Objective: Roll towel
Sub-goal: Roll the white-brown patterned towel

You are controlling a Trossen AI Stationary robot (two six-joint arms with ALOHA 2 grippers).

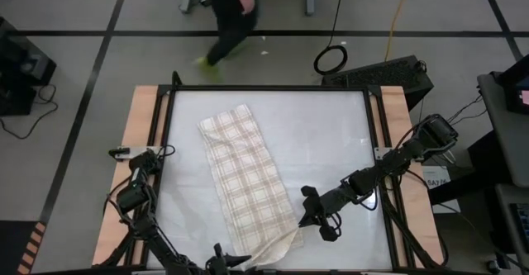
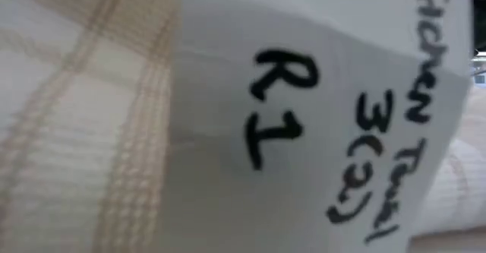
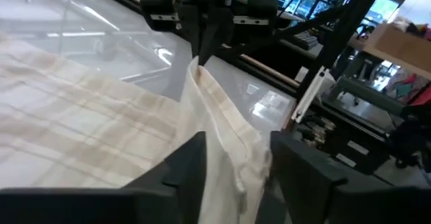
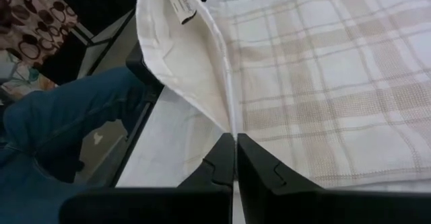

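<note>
The cream towel [image 1: 244, 172] with tan plaid stripes lies flat, slanting from the table's far left-centre toward the near edge. Its near corner [image 1: 283, 244] is turned up as a flap [image 4: 182, 56] carrying a white label [image 2: 304, 116], which fills the low view. At the near edge my left gripper [image 3: 236, 153] has this raised cloth between its fingers. My right gripper [image 4: 235, 138] is shut at the towel's right edge [image 1: 299, 225], where the flap starts to rise. My left gripper has the bunched, turned-up near end of the towel [image 3: 232, 143] between its two fingers, coming almost level from the near edge. The cloth stands up past the fingers as a ridge, while the rest lies flat on the table. My right gripper pinches the towel's edge [image 4: 233, 130] at its fingertips, slanting down from the table's right side. The hold is at the foot of the crease where the flap turns up. One layer or several, I cannot tell. The cloth beside it lies flat.
The white table top [image 1: 331, 135] has a black frame [image 1: 273, 88] and wooden side strips. Bare surface lies right of the towel. A person [image 1: 227, 19] is beyond the far edge, and blue trousers [image 4: 67, 123] show past the near edge.
</note>
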